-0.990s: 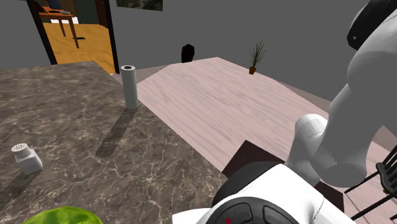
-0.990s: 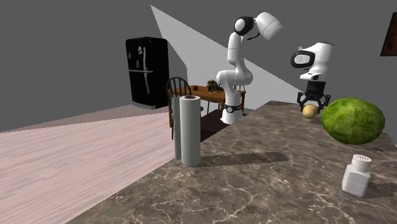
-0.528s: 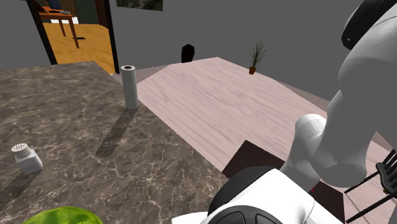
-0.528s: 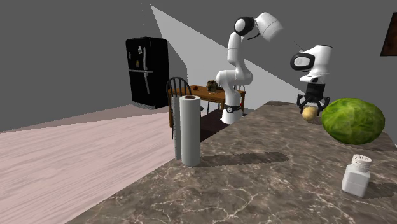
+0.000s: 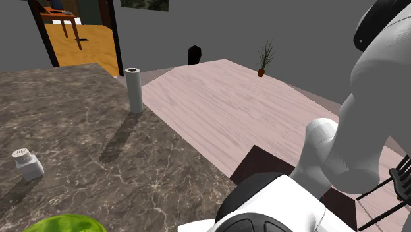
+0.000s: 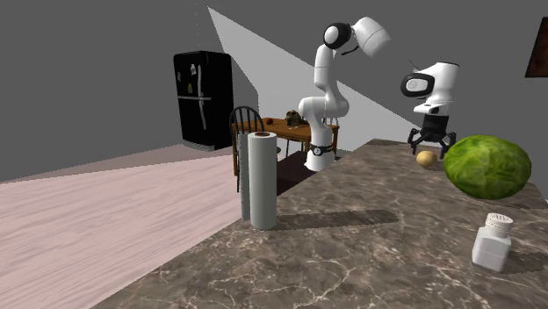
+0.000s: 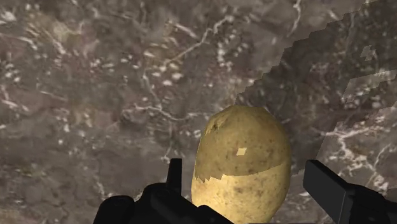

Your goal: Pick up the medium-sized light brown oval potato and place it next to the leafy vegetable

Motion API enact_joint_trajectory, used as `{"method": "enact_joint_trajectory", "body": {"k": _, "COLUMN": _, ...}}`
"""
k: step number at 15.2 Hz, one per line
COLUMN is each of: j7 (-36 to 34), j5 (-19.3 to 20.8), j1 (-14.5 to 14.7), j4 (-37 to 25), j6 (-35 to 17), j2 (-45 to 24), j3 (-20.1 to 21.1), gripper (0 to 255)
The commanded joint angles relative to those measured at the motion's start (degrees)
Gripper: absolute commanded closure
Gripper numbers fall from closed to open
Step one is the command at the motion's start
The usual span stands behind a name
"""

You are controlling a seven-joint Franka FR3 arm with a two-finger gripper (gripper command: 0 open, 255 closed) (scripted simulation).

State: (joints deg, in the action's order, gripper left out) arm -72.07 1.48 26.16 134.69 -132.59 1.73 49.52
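On my second exterior feed the gripper (image 6: pixel 430 147) hangs just above the potato (image 6: pixel 426 158), its jaws spread wide and holding nothing. The potato lies on the marble counter (image 6: pixel 351 237) just beside the cabbage (image 6: pixel 487 165), at its 9 o'clock. I can't tell whether the two touch. A white shaker (image 6: pixel 492 241) stands at the cabbage's 6 o'clock, and an upright paper roll (image 6: pixel 261 180) stands well apart from it, out at the shaker's 9 o'clock.

On the wrist feed I see the potato (image 7: pixel 242 165), tan and speckled, lying between the black fingers (image 7: pixel 327 186). Counter shows on either side, so neither finger touches it.

On the shoulder feed I see a green sliver of the cabbage (image 5: pixel 66 225) at the 7 o'clock edge. The shaker (image 5: pixel 27 165) is at the sliver's 11 o'clock, and the roll (image 5: pixel 134 89) is at the shaker's 2 o'clock.
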Motion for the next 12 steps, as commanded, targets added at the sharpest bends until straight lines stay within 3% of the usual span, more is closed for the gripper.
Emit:
{"method": "enact_joint_trajectory", "body": {"k": 1, "j7": 1.4, "j5": -1.9, "j1": 0.1, "j4": -0.8, "j6": 2.0, "j2": 1.8, "j3": -0.1, "gripper": 0}}
{"method": "enact_joint_trajectory", "body": {"k": 4, "j7": 4.3, "j5": -5.8, "j1": 0.5, "j4": -3.4, "j6": 7.6, "j2": 6.2, "j3": -1.0, "gripper": 0}}
{"method": "enact_joint_trajectory", "body": {"k": 12, "j7": 4.3, "j5": -5.8, "j1": 0.6, "j4": -3.4, "j6": 7.6, "j2": 6.2, "j3": -1.1, "gripper": 0}}
